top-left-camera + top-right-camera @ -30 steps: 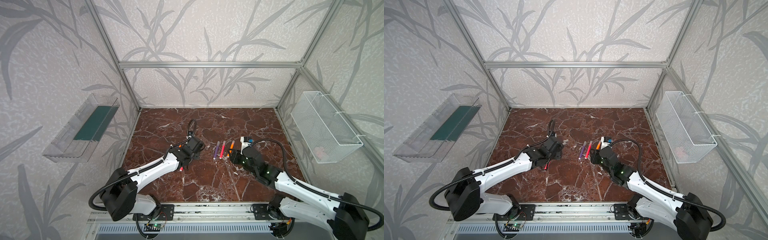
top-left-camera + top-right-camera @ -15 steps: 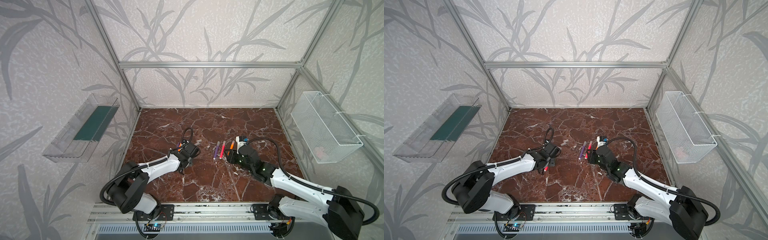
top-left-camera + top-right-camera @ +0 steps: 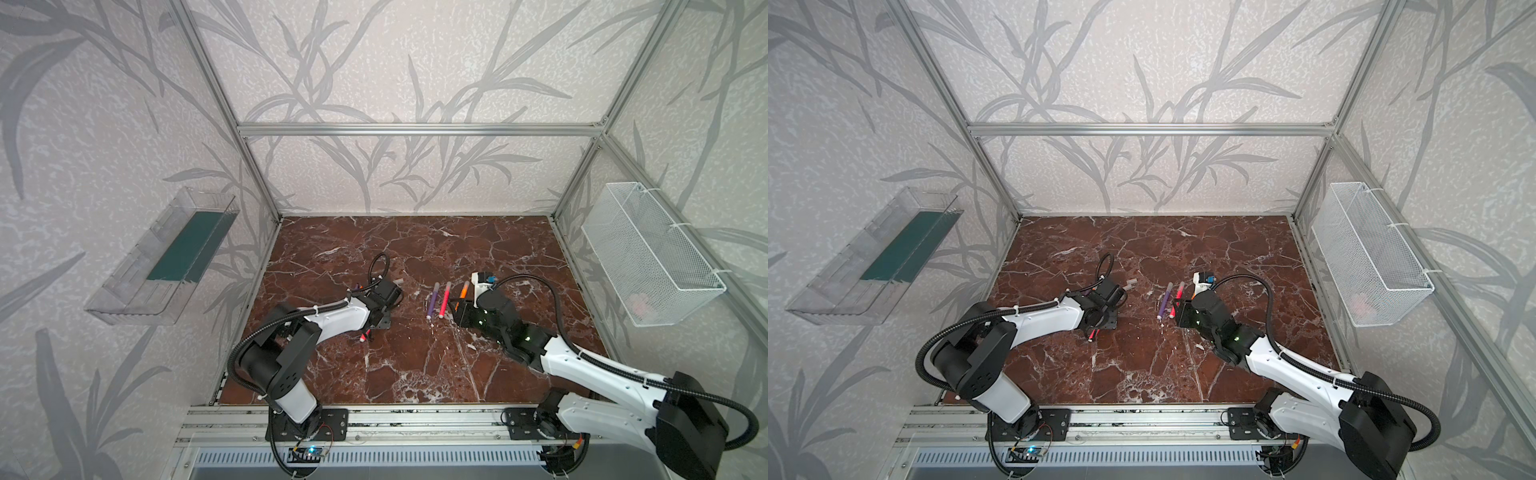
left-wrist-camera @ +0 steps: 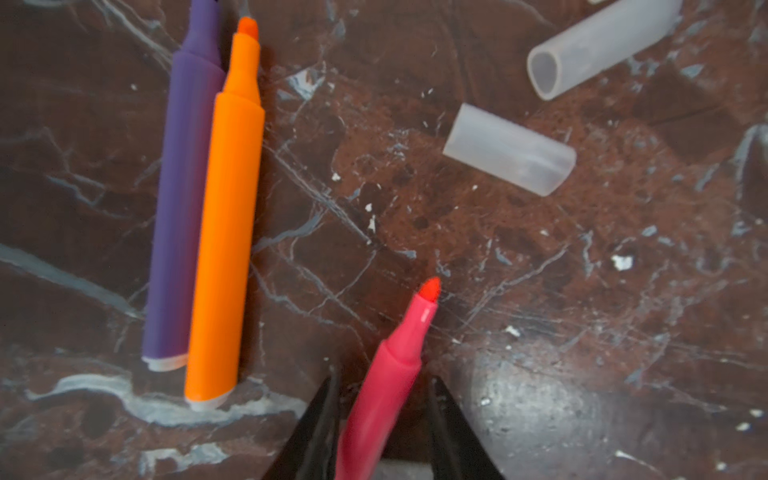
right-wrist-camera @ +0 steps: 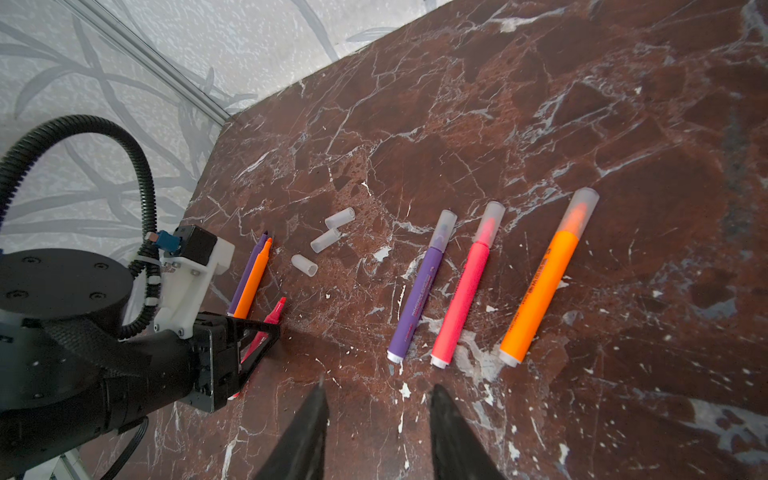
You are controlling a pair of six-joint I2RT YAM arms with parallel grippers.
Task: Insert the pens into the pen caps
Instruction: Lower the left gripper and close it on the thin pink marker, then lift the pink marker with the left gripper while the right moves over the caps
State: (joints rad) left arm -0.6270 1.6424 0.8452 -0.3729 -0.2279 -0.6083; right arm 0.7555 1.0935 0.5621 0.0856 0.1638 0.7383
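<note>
My left gripper (image 4: 384, 378) (image 3: 374, 324) straddles an uncapped pink-red pen (image 4: 390, 374) (image 5: 274, 313) lying on the marble. One finger touches the pen and a gap shows at the other. Uncapped purple (image 4: 183, 199) and orange (image 4: 226, 232) pens lie side by side just beyond. Loose translucent pen caps (image 4: 509, 149) (image 5: 325, 241) lie near the pink-red tip. Capped purple (image 5: 419, 291), pink-red (image 5: 461, 299) and orange (image 5: 540, 282) pens lie in a row mid-table. My right gripper (image 5: 378, 387) (image 3: 459, 311) stands open and empty just short of their white ends.
A white wire basket (image 3: 648, 253) hangs on the right wall and a clear tray (image 3: 166, 257) on the left wall. Aluminium posts frame the marble table (image 3: 415, 365), and a metal rail (image 3: 395, 419) runs along its front edge.
My left gripper's jaws have narrowed around the pink-red pen while that arm drew back and folded. The right gripper has edged a little to the left.
</note>
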